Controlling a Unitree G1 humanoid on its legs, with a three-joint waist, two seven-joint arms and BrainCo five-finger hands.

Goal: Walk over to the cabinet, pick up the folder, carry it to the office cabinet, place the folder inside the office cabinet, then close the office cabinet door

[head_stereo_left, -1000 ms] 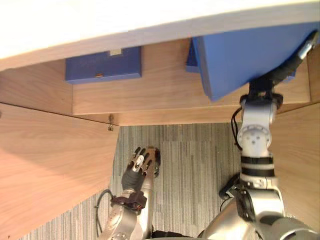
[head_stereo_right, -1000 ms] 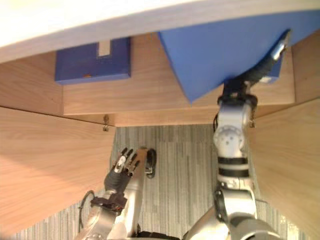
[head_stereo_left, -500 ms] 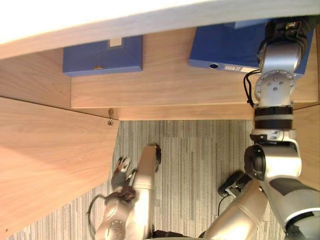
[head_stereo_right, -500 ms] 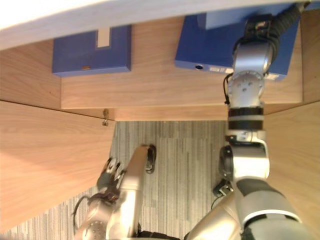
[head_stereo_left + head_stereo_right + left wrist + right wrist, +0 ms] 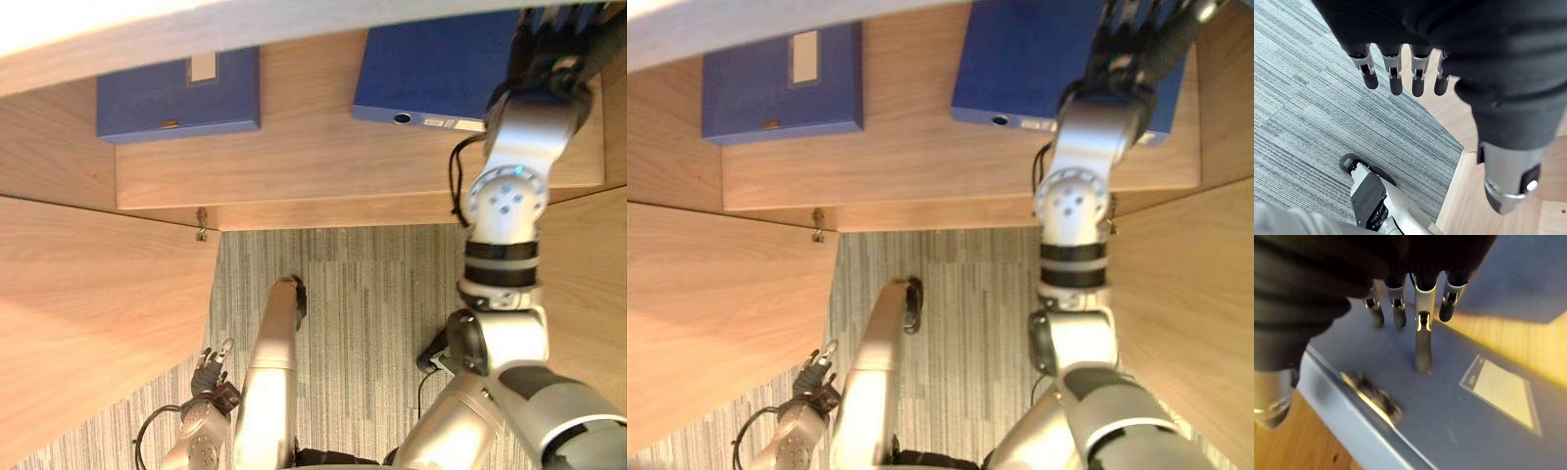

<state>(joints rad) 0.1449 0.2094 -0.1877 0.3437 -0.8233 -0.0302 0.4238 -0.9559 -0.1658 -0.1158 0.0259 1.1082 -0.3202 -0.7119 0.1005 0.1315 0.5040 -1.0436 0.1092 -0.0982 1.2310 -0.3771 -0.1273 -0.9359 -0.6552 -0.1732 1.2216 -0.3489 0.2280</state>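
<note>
Grey striped carpet (image 5: 362, 294) runs up to the open office cabinet (image 5: 323, 166), and we're looking down onto its wooden shelf under a pale top board (image 5: 127, 29). Both doors stand wide: the left door (image 5: 88, 323) swung out on one side, the right door (image 5: 593, 264) on the other, with a small metal hinge (image 5: 201, 223) at the left corner of the opening. And there's the folder (image 5: 431, 69), blue, lying flat on the right part of the shelf, its spine turned toward the robot with a round finger hole (image 5: 403, 117) showing. The right arm reaches in over it, and the right hand (image 5: 551, 44) sits on the folder's top face. Up close its fingers (image 5: 1422, 338) are straight, one tip down on the blue cover, the thumb off to the side, nothing gripped. A pale label (image 5: 1501, 391) lies just beside them. Over on the left part of the shelf lies a second folder (image 5: 176, 96), also blue and flat, well apart from the first. The left hand (image 5: 1394, 73) hangs low over the carpet beside the left door, fingers relaxed and empty.
</note>
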